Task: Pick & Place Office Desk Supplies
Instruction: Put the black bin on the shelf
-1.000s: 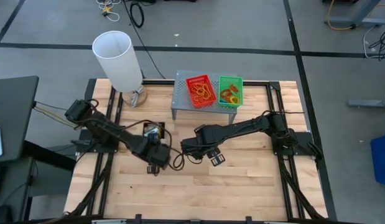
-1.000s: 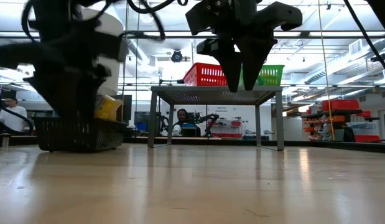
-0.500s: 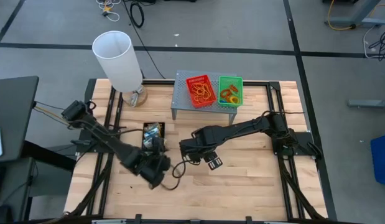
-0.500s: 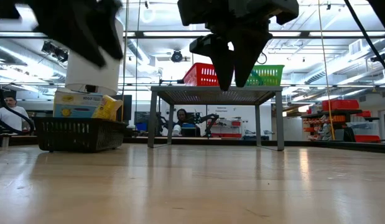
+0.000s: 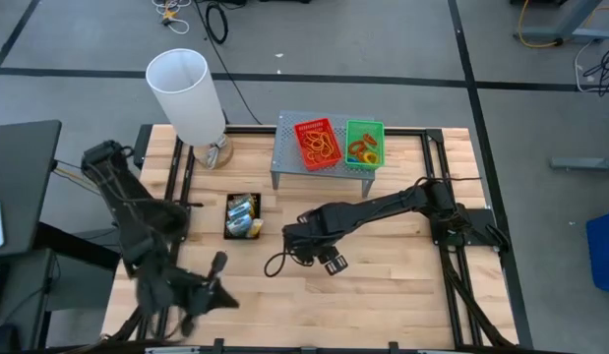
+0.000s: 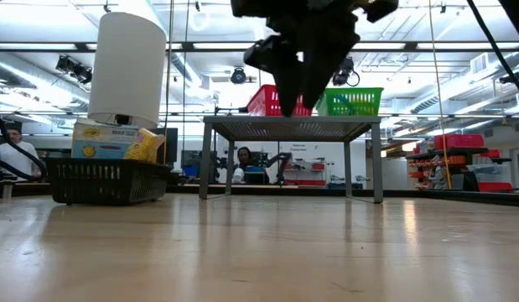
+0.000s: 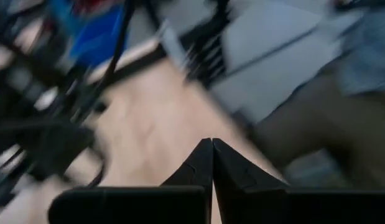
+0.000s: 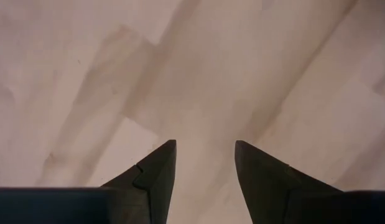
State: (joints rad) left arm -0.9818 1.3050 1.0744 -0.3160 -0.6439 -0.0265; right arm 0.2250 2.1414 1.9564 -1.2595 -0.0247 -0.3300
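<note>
A: We see the right gripper over bare table, fingers parted, nothing between them. Left gripper is pinched shut and empty, off at the near-left table edge.

B: Supplies? One black box holding a crayon box and packets, left of the right gripper. One red tray, one green tray, both on the grey stand.

A: We'd advise lining up squarely above one item and descending slowly.

Left claw motion-blurred near table's front edge
</note>
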